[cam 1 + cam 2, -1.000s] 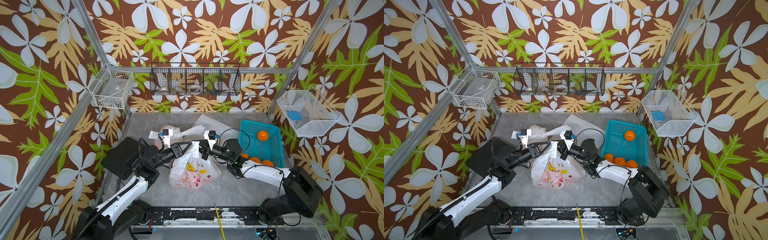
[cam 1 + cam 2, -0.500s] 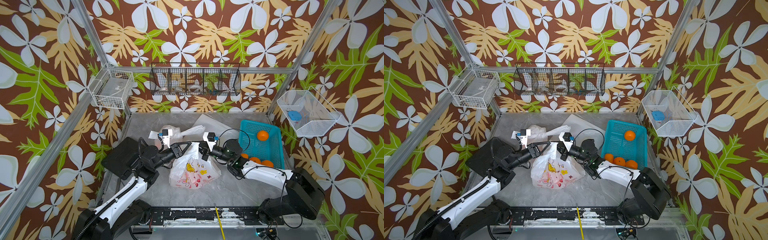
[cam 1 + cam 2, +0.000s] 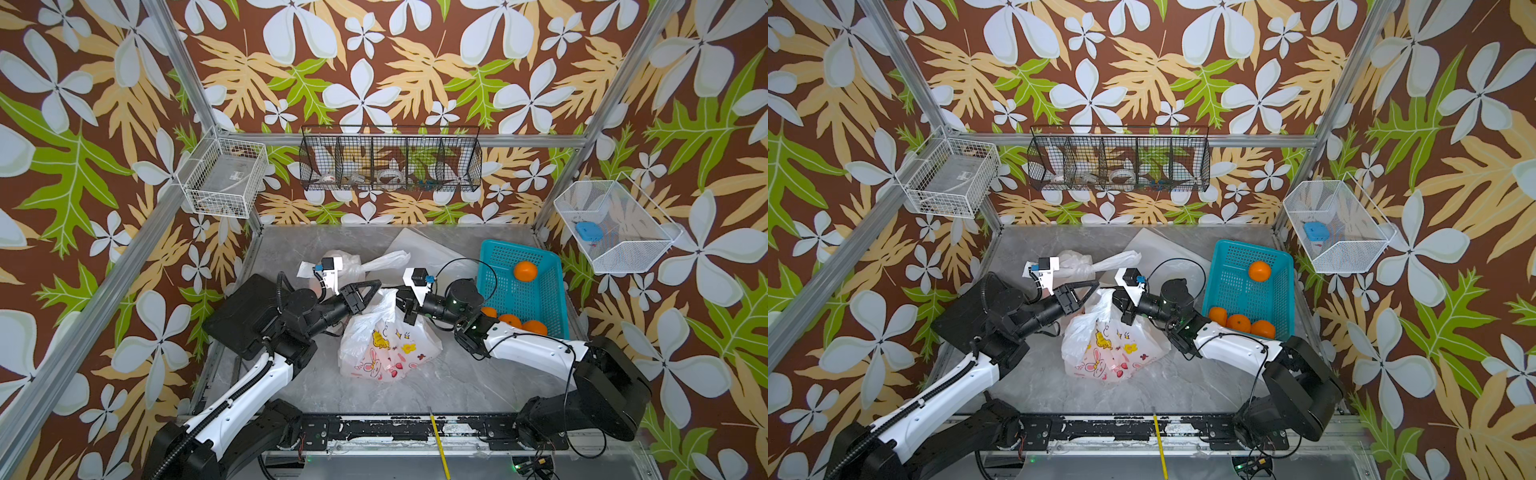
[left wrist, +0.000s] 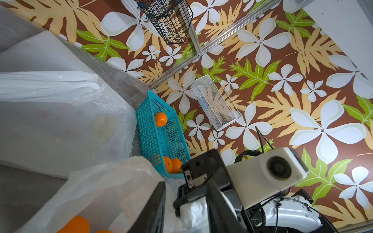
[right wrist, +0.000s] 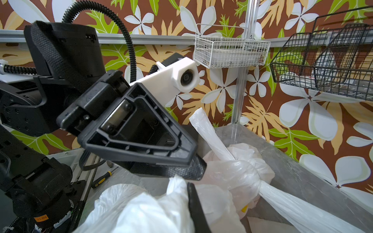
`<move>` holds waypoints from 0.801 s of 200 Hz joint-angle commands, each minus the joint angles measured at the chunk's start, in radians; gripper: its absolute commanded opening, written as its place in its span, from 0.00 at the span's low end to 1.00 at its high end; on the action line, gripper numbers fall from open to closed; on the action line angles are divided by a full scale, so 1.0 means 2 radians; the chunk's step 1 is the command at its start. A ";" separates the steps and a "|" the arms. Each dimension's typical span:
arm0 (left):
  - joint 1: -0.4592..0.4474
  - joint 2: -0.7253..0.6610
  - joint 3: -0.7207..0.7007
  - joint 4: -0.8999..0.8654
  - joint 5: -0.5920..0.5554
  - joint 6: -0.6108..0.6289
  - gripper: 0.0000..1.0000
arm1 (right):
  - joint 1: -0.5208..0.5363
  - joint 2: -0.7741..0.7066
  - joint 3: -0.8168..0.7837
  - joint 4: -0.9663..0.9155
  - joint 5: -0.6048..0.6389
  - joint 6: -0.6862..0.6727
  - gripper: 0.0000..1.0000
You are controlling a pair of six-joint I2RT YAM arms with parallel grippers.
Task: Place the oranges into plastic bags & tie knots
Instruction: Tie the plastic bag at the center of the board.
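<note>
The right gripper (image 3: 406, 311) is clamped shut on the bunched top of the printed plastic bag (image 3: 386, 345). The bag sits on the grey tabletop (image 3: 457, 374) between both arms, with oranges (image 4: 75, 224) inside. The left gripper (image 3: 372, 289) hangs just beside the bag's top, opposite; its jaws stand part open. Behind lies a second bag (image 3: 353, 268), closed by a knot (image 5: 252, 171). On the right side, a teal basket (image 3: 515, 299) holds four loose oranges (image 3: 525, 271).

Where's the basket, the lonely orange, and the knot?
teal basket (image 3: 540, 299), in a top view, bare mesh floor
lone orange (image 3: 525, 271), in a top view, its middle
knot (image 5: 251, 171), right wrist view, tight twist
</note>
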 commanded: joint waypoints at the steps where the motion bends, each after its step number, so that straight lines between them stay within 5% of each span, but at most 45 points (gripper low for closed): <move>1: 0.000 -0.007 0.006 -0.025 -0.001 0.018 0.39 | 0.001 -0.003 0.000 0.005 0.015 -0.005 0.00; 80: -0.017 0.000 0.006 -0.008 0.000 0.015 0.36 | 0.000 0.001 0.004 0.003 0.014 -0.004 0.00; 160: -0.027 -0.001 0.021 -0.038 -0.018 0.042 0.21 | 0.001 0.002 0.005 -0.010 0.019 -0.012 0.00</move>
